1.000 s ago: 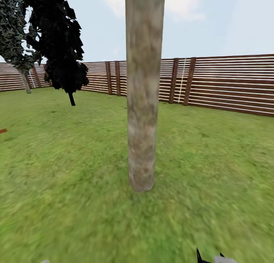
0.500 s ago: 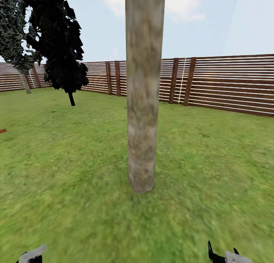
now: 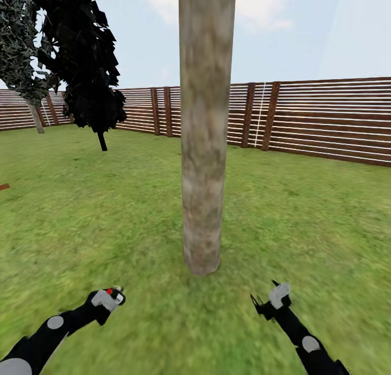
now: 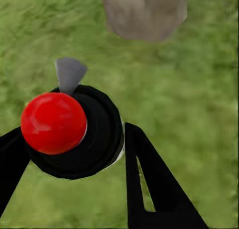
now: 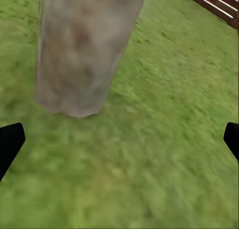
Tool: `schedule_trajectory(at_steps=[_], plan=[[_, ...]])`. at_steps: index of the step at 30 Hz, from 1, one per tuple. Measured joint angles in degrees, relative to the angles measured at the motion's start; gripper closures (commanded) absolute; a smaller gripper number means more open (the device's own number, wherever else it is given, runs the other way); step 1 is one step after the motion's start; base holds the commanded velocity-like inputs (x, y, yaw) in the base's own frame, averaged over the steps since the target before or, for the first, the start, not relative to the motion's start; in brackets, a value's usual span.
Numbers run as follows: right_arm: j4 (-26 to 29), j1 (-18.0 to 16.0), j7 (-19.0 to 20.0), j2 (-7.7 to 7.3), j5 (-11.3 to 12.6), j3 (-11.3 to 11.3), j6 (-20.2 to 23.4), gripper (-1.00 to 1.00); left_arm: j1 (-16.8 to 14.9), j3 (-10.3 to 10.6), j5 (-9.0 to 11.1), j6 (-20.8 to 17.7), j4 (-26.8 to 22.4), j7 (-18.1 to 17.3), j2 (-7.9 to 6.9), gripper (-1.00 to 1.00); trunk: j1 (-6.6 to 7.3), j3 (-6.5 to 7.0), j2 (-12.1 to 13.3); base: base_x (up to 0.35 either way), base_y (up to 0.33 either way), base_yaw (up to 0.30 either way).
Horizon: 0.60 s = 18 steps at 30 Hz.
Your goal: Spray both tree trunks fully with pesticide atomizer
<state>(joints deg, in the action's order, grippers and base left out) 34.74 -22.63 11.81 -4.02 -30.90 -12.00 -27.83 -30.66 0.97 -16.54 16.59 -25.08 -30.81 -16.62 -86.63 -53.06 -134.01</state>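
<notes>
The left claw (image 3: 111, 298) is clamped on the pesticide atomizer (image 4: 69, 129) — red cap facing the wrist camera and grey nozzle facing the tree trunk (image 3: 203, 147), its long axis pointing at the camera. No writing can be read on it. The right claw (image 3: 270, 300) is spread wide and empty over the grass lawn (image 3: 304, 223) — both arms have risen into the head view since a second ago, the trunk unchanged before the wooden fence (image 3: 326, 119).

Outdoor fenced garden: broad green grass lawn (image 3: 81, 212) underfoot; brown horizontal-slat wooden fence (image 3: 326, 119) from 9 to 3 o'clock; thick mottled grey-beige tree trunk (image 3: 203, 136) at 12; black columnar tree (image 3: 87, 65) at 10; pale cloudy sky (image 3: 304, 32) overhead.
</notes>
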Motion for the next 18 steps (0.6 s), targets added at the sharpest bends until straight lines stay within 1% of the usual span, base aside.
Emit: schedule_trajectory(at_steps=[1, 2, 3, 4, 5, 6, 7, 8, 10, 11, 12, 13, 14, 15, 18], plan=[[0.1, -0.9, 0.8, 0.12, 0.0, 4.2, 1.5, -1.00, -0.3, -0.3, -1.6, -1.7, -1.8, -3.9, 0.10, 1.00, 0.01, 0.02, 0.0, 0.000, 0.000, 0.000], [0.1, -1.6, 1.5, 0.17, 0.0, 6.6, 2.7, -1.00, -0.3, -0.3, -2.9, -2.9, -3.0, -6.6, 0.15, 1.00, 0.01, 0.01, 0.0, 0.000, 0.000, 0.000], [0.1, -2.6, 3.3, 0.26, 0.0, 9.6, 4.6, -1.00, -0.3, -0.3, -4.3, -4.9, -5.2, -11.0, 0.25, 1.00, 0.01, 0.02, 0.0, 0.000, 0.000, 0.000], [0.1, -3.7, 5.9, 0.65, 0.1, 11.7, 5.9, -1.00, -0.3, -0.2, -5.2, -6.4, -7.3, -15.1, 0.64, 1.00, 0.01, 0.02, 0.0, 0.000, 0.000, 0.000], [0.1, -4.4, 8.2, 1.09, 0.1, 12.5, 6.6, -1.00, -0.3, -0.2, -6.0, -7.1, -8.6, -17.6, 1.11, 1.00, 0.01, 0.01, 0.0, 0.000, 0.000, 0.000], [0.2, -5.5, 12.7, 1.87, 0.0, 13.3, 7.2, -1.00, -0.3, 0.0, -7.4, -8.0, -10.4, -20.9, 2.12, 1.00, 0.01, 0.01, 0.0, 0.000, 0.000, 0.000], [0.4, -6.6, 17.2, 2.60, 0.0, 13.7, 7.5, -1.00, -0.4, 0.3, -9.5, -9.0, -11.8, -23.3, 3.30, 1.00, 0.01, 0.01, 0.0, 0.000, 0.000, 0.000], [1.2, -7.5, 21.3, 3.10, 0.0, 13.9, 7.8, -1.00, -1.0, 0.4, -12.2, -10.4, -13.0, -25.1, 4.56, 1.00, 0.01, 0.02, 0.0, 0.000, 0.000, 0.000], [3.6, -8.4, 27.9, 3.65, 0.0, 14.0, 10.0, -1.00, -1.9, 0.6, -18.1, -13.7, -14.0, -27.8, 6.95, 1.00, 0.00, 0.01, 0.0, 0.000, 0.000, 0.000], [4.4, -8.5, 30.8, 3.77, 0.0, 14.1, 11.7, -1.00, -2.1, 0.6, -20.6, -14.7, -14.2, -29.0, 8.20, 1.00, 0.00, 0.01, 0.0, 0.000, 0.000, 0.000], [4.9, -8.6, 33.5, 3.81, 0.0, 14.1, 13.0, -1.00, -2.3, 0.6, -22.6, -15.3, -14.3, -29.8, 9.33, 1.00, 0.00, 0.01, 0.0, 0.000, 0.000, 0.000], [5.5, -8.6, 36.0, 3.83, 0.0, 14.1, 13.8, -1.00, -2.4, 0.6, -24.2, -15.6, -14.3, -30.3, 10.11, 1.00, 0.00, 0.01, 0.0, 0.000, 0.000, 0.000], [5.9, -8.6, 37.8, 3.84, 0.1, 14.1, 14.1, -1.00, -2.5, 0.6, -25.6, -15.7, -14.4, -30.8, 10.54, 1.00, 0.00, 0.01, 0.0, 0.000, 0.000, 0.000], [6.2, -8.7, 38.9, 3.85, 0.1, 14.1, 14.4, 1.00, -2.5, 0.6, -26.4, -15.8, -14.4, -31.1, 10.76, 1.00, 0.00, 0.01, 0.0, 0.000, 0.000, 0.000], [6.5, -8.7, 40.0, 3.89, 0.2, 14.1, 14.6, 1.00, -2.6, 0.6, -27.2, -15.9, -14.4, -32.2, 10.96, 1.00, 0.00, 0.01, 0.0, 0.000, 0.000, 0.000]])
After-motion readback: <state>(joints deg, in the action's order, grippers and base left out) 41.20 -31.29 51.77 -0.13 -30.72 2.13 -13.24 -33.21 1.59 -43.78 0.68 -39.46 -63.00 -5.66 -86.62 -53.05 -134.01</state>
